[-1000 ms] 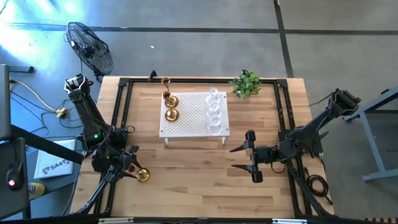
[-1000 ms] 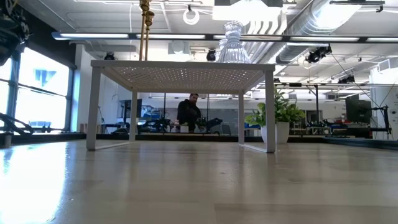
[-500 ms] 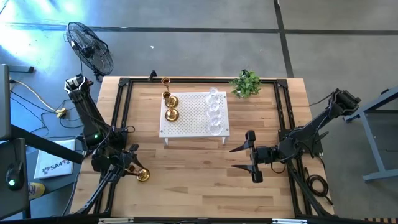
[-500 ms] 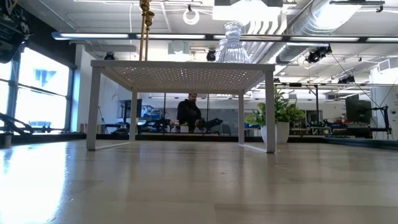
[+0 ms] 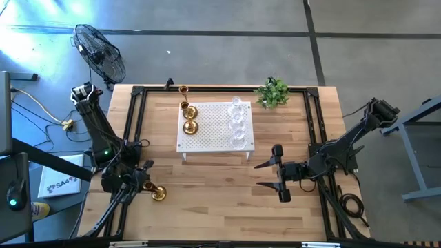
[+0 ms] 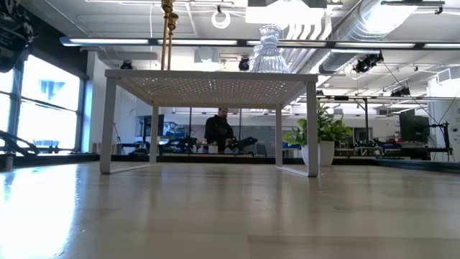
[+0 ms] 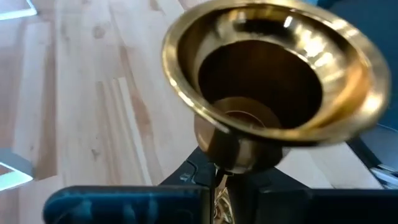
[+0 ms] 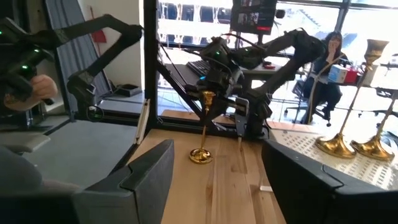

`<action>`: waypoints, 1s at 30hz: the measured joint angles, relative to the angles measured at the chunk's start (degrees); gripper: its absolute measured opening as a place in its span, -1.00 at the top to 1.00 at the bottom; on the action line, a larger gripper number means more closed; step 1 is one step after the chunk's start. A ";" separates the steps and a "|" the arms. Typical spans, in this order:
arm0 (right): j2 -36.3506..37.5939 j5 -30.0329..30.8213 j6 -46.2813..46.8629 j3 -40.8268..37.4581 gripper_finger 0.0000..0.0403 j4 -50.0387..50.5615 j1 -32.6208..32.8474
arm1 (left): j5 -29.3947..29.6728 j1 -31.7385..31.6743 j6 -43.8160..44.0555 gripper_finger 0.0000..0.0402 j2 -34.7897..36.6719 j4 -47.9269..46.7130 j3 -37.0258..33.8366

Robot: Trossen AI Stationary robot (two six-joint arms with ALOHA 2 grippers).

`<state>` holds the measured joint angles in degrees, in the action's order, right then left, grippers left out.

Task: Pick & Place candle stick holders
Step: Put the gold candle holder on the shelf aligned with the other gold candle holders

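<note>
My left gripper (image 5: 141, 184) is at the table's near left, shut on a gold brass candle stick holder (image 5: 158, 193). The right wrist view shows the holder upright, stem (image 8: 204, 121) below the fingers, round base (image 8: 200, 155) low over the wood. My right gripper (image 5: 266, 175) is open and empty at the near right, pointing left. Two more gold holders (image 5: 189, 120) and several clear glass holders (image 5: 237, 122) stand on the white perforated stand (image 5: 213, 138). My left gripper pinches the gold holder's thin stem just under its flared top cup (image 7: 231, 148) between its two fingers, which slant down. The cup (image 7: 273, 74) stands above the fingers and the stem hangs below. Whether the base touches the table, I cannot tell.
A small green plant (image 5: 273, 91) stands at the far right of the table. A black frame (image 5: 135, 117) runs around the work area. A person (image 8: 333, 46) sits beyond the table, and a hand (image 8: 28, 90) shows in the right wrist view. A fan (image 5: 100, 52) stands off the far left corner.
</note>
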<state>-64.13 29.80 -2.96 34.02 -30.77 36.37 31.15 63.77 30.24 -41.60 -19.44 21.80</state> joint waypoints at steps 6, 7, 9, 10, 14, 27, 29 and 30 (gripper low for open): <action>-0.01 1.75 1.48 0.00 -0.17 1.49 -0.01 | 5.35 -0.01 0.43 0.94 -2.21 5.00 -0.04; 0.01 1.75 1.48 0.00 -0.17 1.45 -0.01 | 5.56 -0.02 0.39 0.94 -2.31 5.60 0.59; 0.00 1.74 1.48 -0.01 -0.17 1.43 -0.01 | 6.61 -0.02 0.52 0.96 -2.81 6.46 2.74; 0.01 1.73 1.48 -0.02 -0.17 1.43 -0.01 | 7.70 0.00 0.52 0.97 -3.15 6.32 3.85; 0.01 1.73 1.48 -0.02 -0.17 1.77 -0.01 | 8.81 -0.02 -3.58 0.96 -4.14 5.62 7.75; 0.01 0.63 1.48 0.00 -0.17 2.29 -0.01 | 19.48 -0.02 -18.16 0.97 -8.62 5.32 25.26; 0.01 -0.84 1.48 -0.02 -0.17 2.30 -0.01 | 23.66 -0.02 -22.04 0.97 -9.54 5.46 28.24; 0.01 -1.49 1.49 -0.02 -0.17 2.30 -0.01 | 25.79 -0.02 -24.20 0.97 -9.97 5.50 29.54</action>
<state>-64.12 28.31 -1.46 34.00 -28.47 36.36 56.94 63.75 6.04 -51.57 -13.95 51.34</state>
